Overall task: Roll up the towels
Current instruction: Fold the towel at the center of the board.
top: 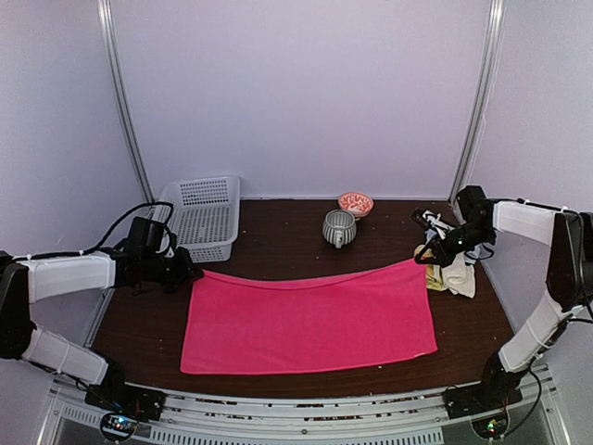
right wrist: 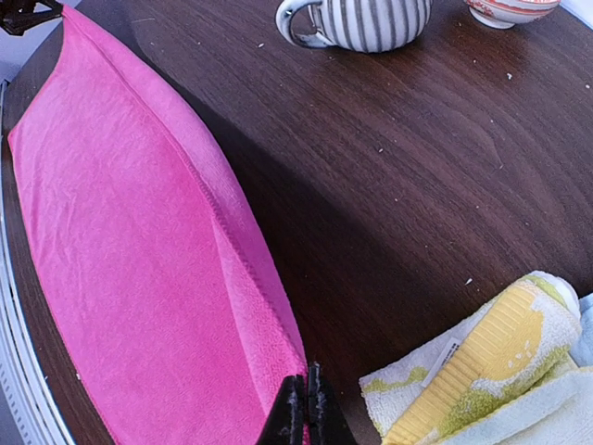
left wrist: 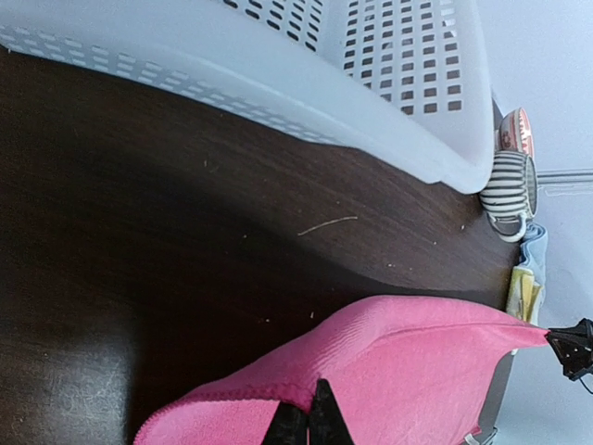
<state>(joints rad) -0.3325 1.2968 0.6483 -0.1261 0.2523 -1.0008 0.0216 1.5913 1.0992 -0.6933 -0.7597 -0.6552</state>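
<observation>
A bright pink towel [top: 310,317] lies spread across the dark table, its far edge lifted and stretched taut between my two grippers. My left gripper [top: 192,271] is shut on the far left corner; in the left wrist view the gripper [left wrist: 309,422] pinches the pink towel's hem [left wrist: 408,366]. My right gripper [top: 424,259] is shut on the far right corner, and in the right wrist view the gripper [right wrist: 302,408] holds the pink towel [right wrist: 120,250]. More towels, yellow and cream-white [right wrist: 482,371], lie bunched at the table's right edge [top: 454,276].
A white perforated basket [top: 202,218] stands at the back left, close to my left arm. A striped grey mug [top: 338,227] and a small red-patterned bowl [top: 356,203] sit at the back middle. White walls enclose the table [top: 278,241] on three sides.
</observation>
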